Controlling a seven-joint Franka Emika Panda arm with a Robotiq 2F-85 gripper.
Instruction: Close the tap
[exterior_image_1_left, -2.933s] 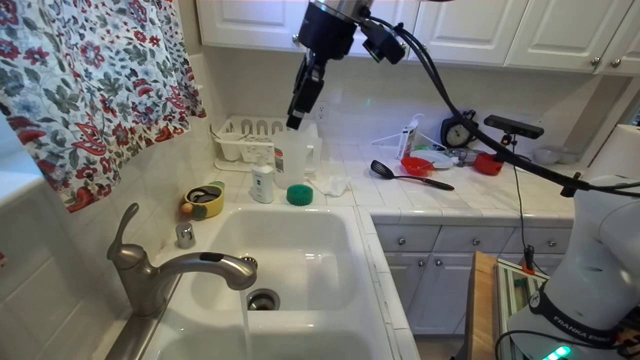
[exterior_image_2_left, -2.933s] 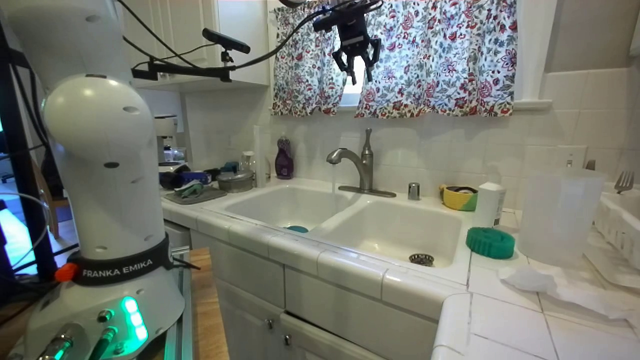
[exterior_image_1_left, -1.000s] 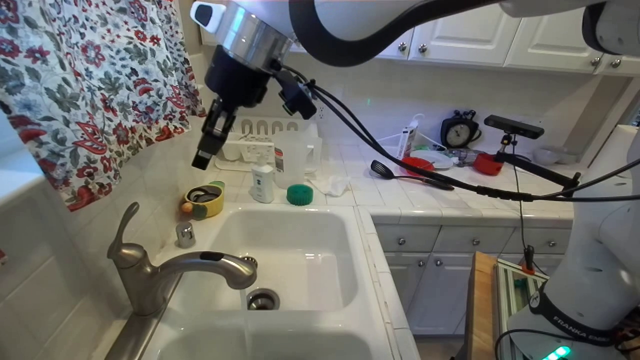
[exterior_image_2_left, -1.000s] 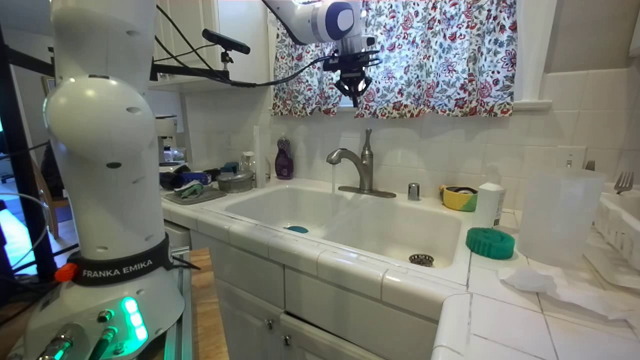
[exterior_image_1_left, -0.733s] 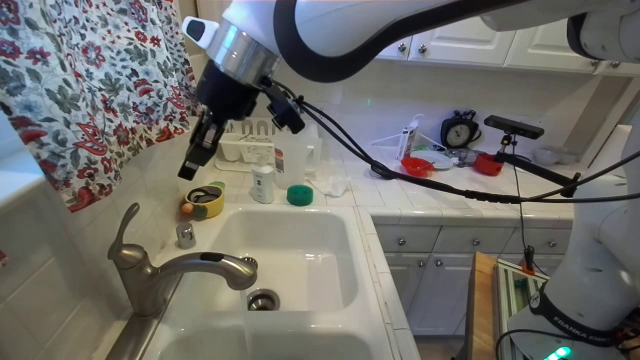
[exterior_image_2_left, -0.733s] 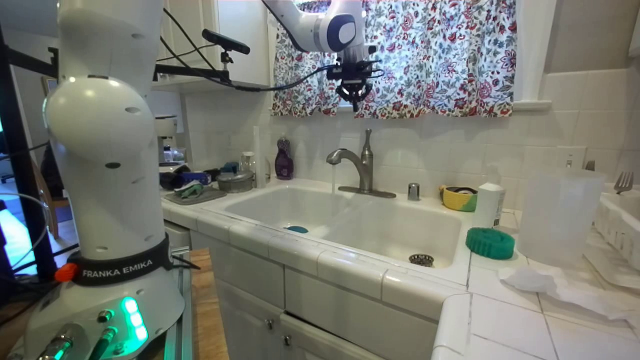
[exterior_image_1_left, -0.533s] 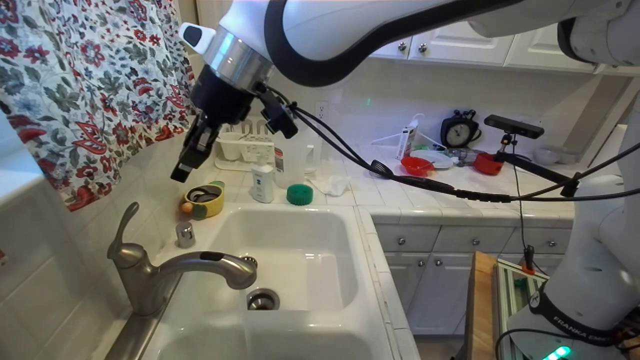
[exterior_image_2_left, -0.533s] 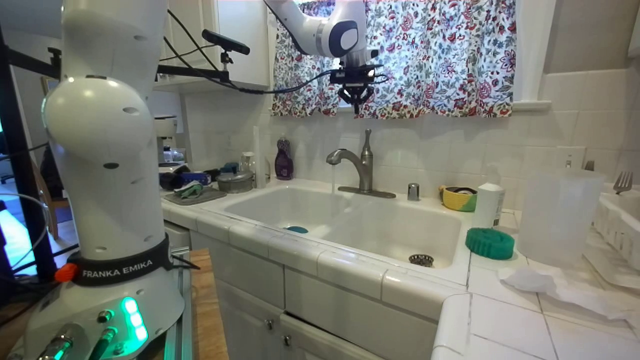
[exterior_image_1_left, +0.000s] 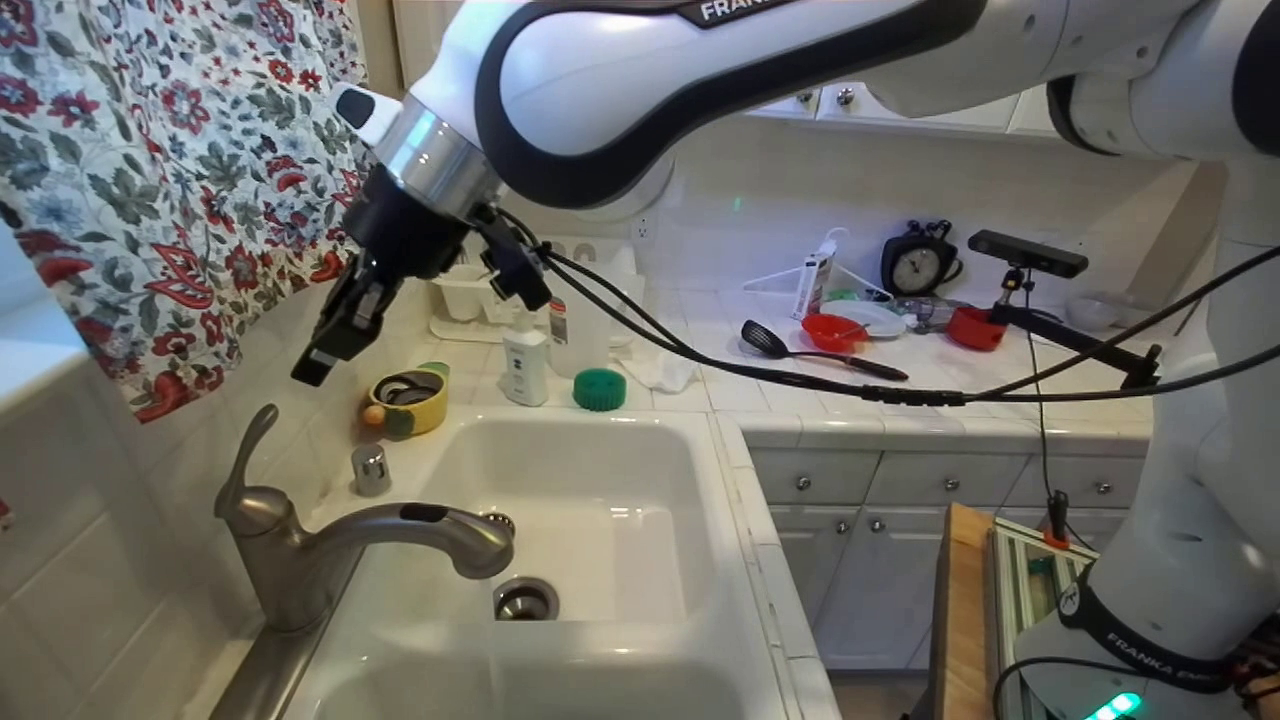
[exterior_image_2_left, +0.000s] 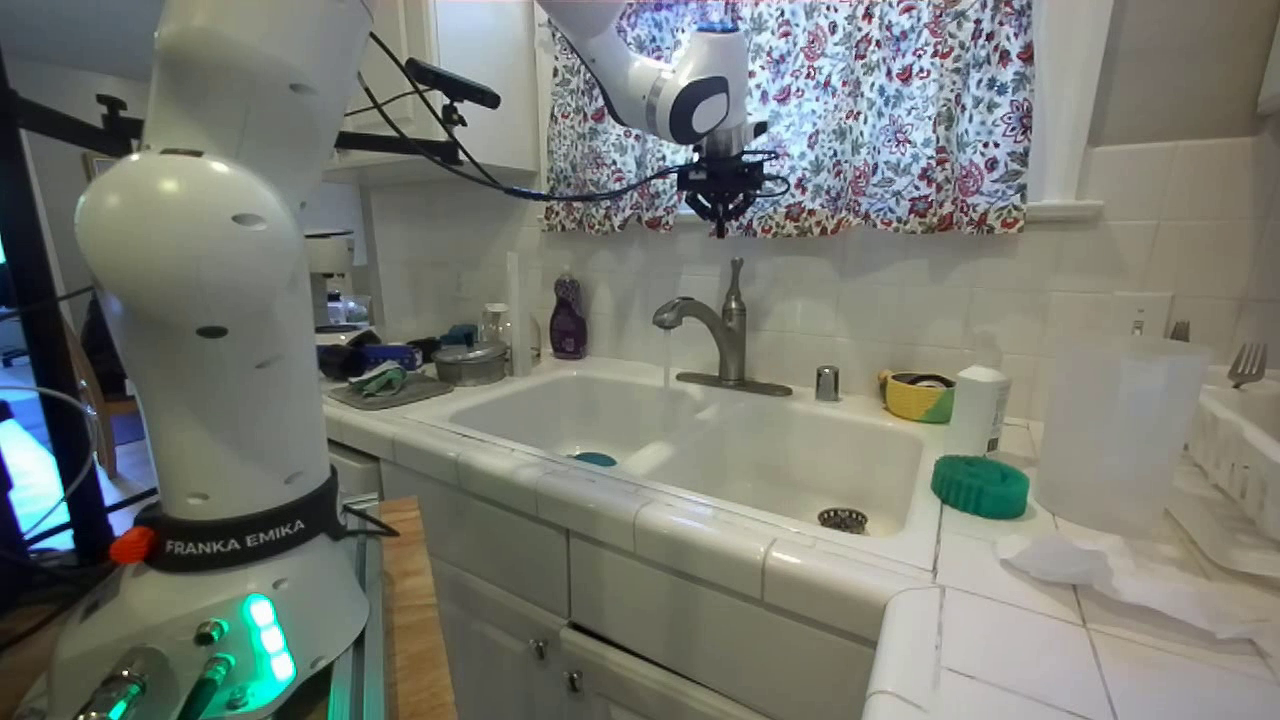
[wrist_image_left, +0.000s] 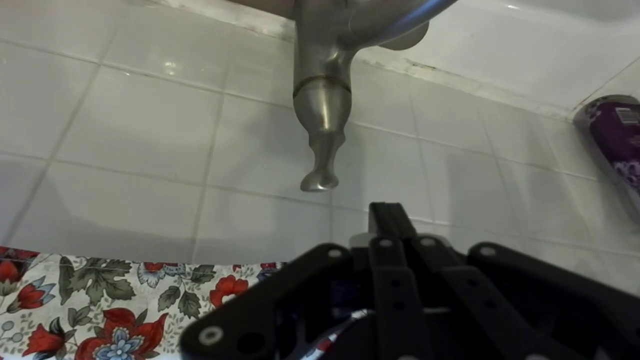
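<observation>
The gripper (exterior_image_1_left: 314, 366), jaws together, hangs above the running tap (exterior_image_2_left: 733, 335), whose slim lever (wrist_image_left: 326, 142) rises near-upright below it and slightly to one side, untouched.

In an exterior view, flowered curtains (exterior_image_2_left: 890, 120) hang in a white window frame (exterior_image_2_left: 1068, 100) on the far wall (exterior_image_2_left: 1190, 80), light showing through the cloth. White tiles (exterior_image_2_left: 940, 290) run below, with a light switch (exterior_image_2_left: 1155, 315) at the right. A white cupboard (exterior_image_2_left: 490, 45) hangs at the left; cupboard doors (exterior_image_2_left: 480, 610) sit under the tiled counter (exterior_image_2_left: 1010, 640).
</observation>
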